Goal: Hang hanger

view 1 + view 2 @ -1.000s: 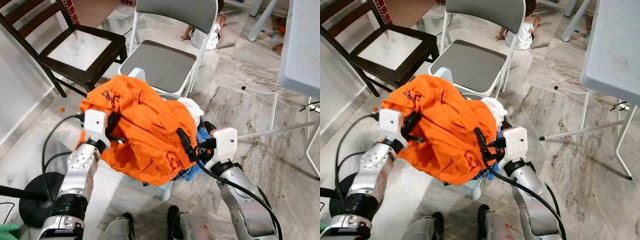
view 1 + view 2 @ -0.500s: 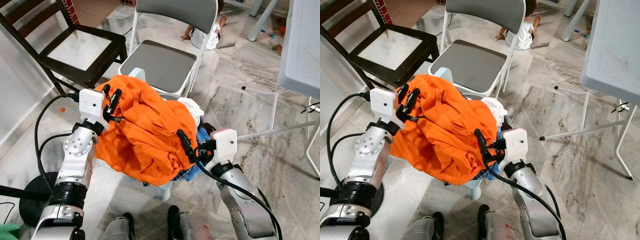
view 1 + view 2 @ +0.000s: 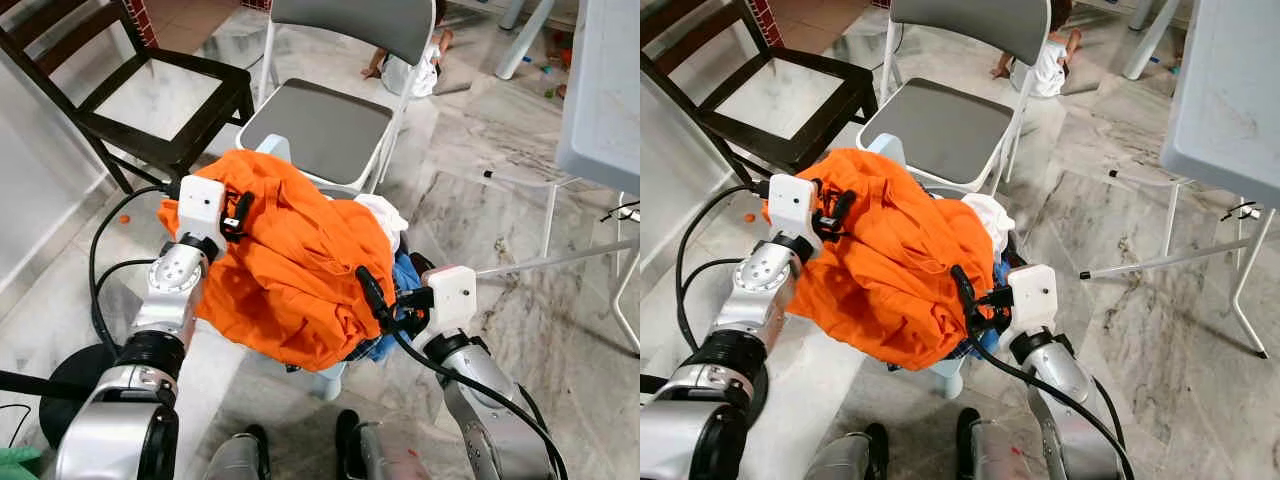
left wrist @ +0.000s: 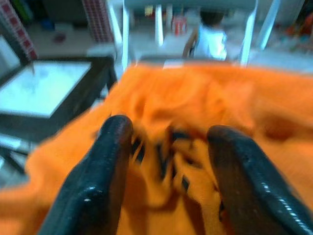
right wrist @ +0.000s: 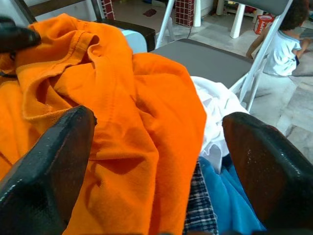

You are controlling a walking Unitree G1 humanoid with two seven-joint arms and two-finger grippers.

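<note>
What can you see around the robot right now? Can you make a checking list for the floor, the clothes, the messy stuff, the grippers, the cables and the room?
Surface: marble floor; a small pale stool carries the clothes.
Job's things: orange shirt draped on top of the pile; hanger: nothing seen.
Clutter: white cloth, blue cloth and checked cloth under the shirt.
Grippers: left gripper at the shirt's upper edge, fingers apart over the fabric; right gripper at the shirt's lower right edge, open.
Cables: black cable loops from the left wrist.
Surroundings: grey folding chair, dark wooden chair, white table, a person sitting on the floor behind.
</note>
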